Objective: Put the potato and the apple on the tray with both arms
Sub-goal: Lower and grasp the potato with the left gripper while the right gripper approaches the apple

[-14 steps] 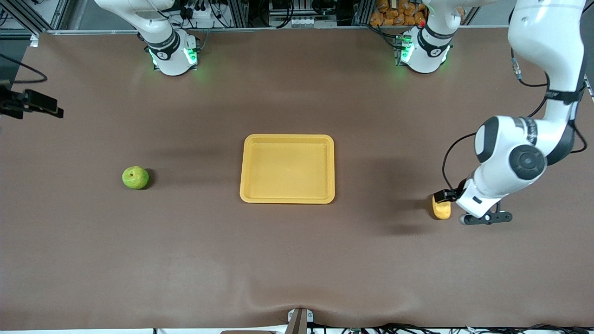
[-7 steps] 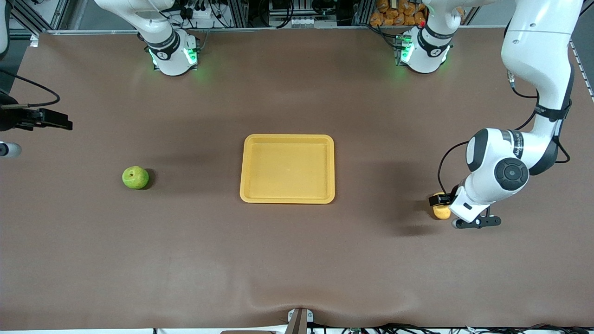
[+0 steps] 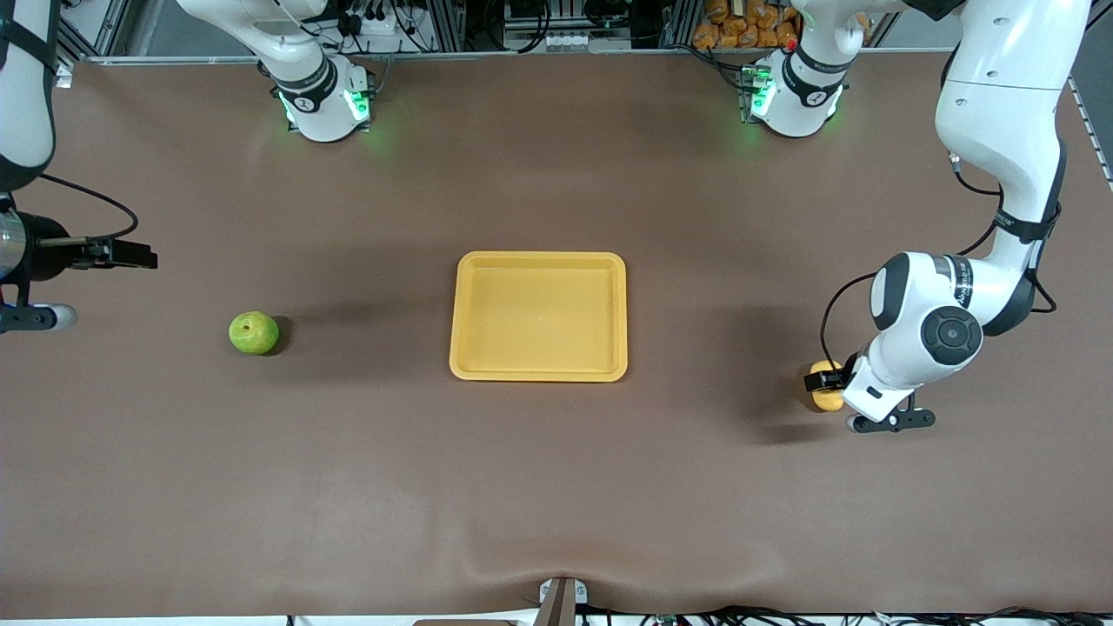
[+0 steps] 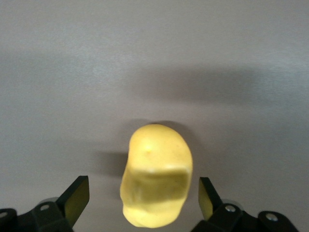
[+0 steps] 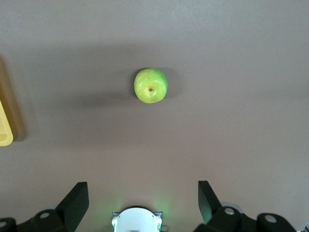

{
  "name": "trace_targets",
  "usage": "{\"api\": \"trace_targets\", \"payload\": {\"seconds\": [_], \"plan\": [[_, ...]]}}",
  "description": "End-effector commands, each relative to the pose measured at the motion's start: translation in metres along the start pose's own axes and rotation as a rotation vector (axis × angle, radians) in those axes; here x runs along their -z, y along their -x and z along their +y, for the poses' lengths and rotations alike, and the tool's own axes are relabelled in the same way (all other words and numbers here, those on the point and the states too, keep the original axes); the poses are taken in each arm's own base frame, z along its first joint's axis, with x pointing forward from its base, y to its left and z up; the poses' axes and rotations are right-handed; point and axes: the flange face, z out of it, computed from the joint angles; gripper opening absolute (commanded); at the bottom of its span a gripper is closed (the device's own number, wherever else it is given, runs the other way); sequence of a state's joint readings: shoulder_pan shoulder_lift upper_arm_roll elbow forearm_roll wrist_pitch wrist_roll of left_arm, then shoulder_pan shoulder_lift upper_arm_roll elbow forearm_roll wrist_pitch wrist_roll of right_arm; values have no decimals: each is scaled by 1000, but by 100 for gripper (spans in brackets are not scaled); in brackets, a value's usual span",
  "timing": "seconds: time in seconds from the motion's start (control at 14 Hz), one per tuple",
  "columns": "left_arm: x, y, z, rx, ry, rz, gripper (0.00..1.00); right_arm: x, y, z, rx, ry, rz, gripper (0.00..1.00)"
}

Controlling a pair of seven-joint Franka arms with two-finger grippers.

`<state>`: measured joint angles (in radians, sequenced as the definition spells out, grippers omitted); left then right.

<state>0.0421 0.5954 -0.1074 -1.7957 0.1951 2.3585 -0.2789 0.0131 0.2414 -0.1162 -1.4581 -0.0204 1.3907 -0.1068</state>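
The yellow-orange potato (image 3: 826, 397) lies on the brown table toward the left arm's end. In the left wrist view the potato (image 4: 157, 174) sits between the fingers with a gap on each side. My left gripper (image 3: 830, 382) is open and low around it (image 4: 142, 197). The green apple (image 3: 254, 333) lies toward the right arm's end; it also shows in the right wrist view (image 5: 150, 85). My right gripper (image 3: 130, 256) is open and empty (image 5: 142, 199), up in the air near that end of the table, apart from the apple. The yellow tray (image 3: 539, 374) lies mid-table with nothing in it.
The two arm bases (image 3: 323, 100) (image 3: 793, 96) stand along the table edge farthest from the front camera. The tray's rim (image 5: 5, 128) shows at the edge of the right wrist view. Bare brown table lies between the tray and each fruit.
The left gripper has come down over the potato and now hides more of it. The right arm has come in from the table's end toward the apple.
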Motion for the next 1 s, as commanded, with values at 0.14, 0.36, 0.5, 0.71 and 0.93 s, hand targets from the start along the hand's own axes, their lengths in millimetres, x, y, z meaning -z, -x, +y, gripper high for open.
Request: {"api": "trace_targets", "payload": {"seconds": [0.14, 0.36, 0.5, 0.71, 0.93], "plan": [[-18, 0, -2, 55, -10, -9, 100, -21, -19, 6, -6, 10, 15, 100], [-28, -1, 4, 78, -6, -2, 100, -46, -33, 16, -21, 6, 8, 100], [-31, 0, 4, 76, -7, -5, 100, -63, -39, 22, -28, 1, 11, 100], [-29, -2, 4, 48, -27, 15, 92, -78, -45, 23, -29, 1, 7, 100], [-28, -3, 4, 42, -29, 19, 38, -98, -55, 23, -28, 4, 26, 100]]}}
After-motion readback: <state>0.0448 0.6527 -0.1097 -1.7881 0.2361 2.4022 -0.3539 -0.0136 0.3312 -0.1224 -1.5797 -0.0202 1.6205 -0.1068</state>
